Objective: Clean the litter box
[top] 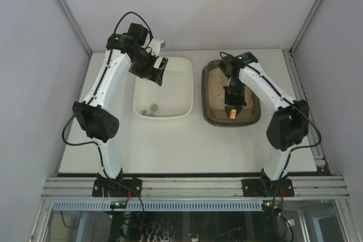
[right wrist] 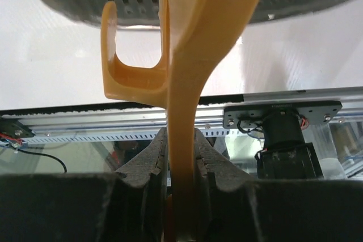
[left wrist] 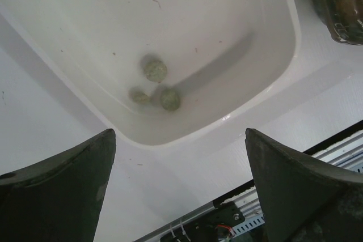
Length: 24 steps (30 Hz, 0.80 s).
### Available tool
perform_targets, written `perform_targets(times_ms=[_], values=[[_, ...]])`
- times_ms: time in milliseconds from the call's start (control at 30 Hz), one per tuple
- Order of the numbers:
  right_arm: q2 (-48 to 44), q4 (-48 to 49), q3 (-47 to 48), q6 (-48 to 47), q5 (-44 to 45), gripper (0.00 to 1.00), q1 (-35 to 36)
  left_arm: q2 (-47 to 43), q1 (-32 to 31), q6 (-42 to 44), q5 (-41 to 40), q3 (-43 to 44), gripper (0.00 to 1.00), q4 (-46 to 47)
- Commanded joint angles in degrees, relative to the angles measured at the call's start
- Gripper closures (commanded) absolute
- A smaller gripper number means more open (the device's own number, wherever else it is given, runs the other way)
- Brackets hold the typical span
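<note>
While the right tool (right wrist: 181,157) pinches the handle of the yellow scoop (right wrist: 190,83), it hangs over the near end of the litter box (top: 207,92).
Directly under that tool lies the tray's slotted near end. The brown tray's long axis runs from the near edge of the bench (top: 170,145) toward the far one, so the unraked length lies ahead of the scoop. The white tub (top: 191,92), holding a few greenish clumps (left wrist: 155,69), sits just left of the box and parallel to it. The left tool (top: 157,69) hovers spread wide and empty over the tub's far end, so the right arm is nearer the box.
</note>
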Motion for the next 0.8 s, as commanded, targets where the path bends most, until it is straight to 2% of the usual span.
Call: perform_targets(times_ms=[0,133,333,767], values=[[7.82,1.33,4.92,-0.32,-2.18,1.00,0.63,-4.38,-0.02,-0.49,2.97,1.75,0.00,-0.76],[11.59,1.75,8.12,-0.68,-3.00,1.00,-1.72,-6.96,0.03,-0.39,1.93,-0.35,0.00,0.12],[14.81,3.60,8.40,-1.65,-9.17,1.00,-5.56,-9.06,0.00,-0.28,1.91,-4.02,0.00,1.59],[23.37,6.28,14.58,-2.05,-21.10,1.00,-1.28,-9.34,0.01,-0.60,-0.31,-4.52,0.00,2.21]])
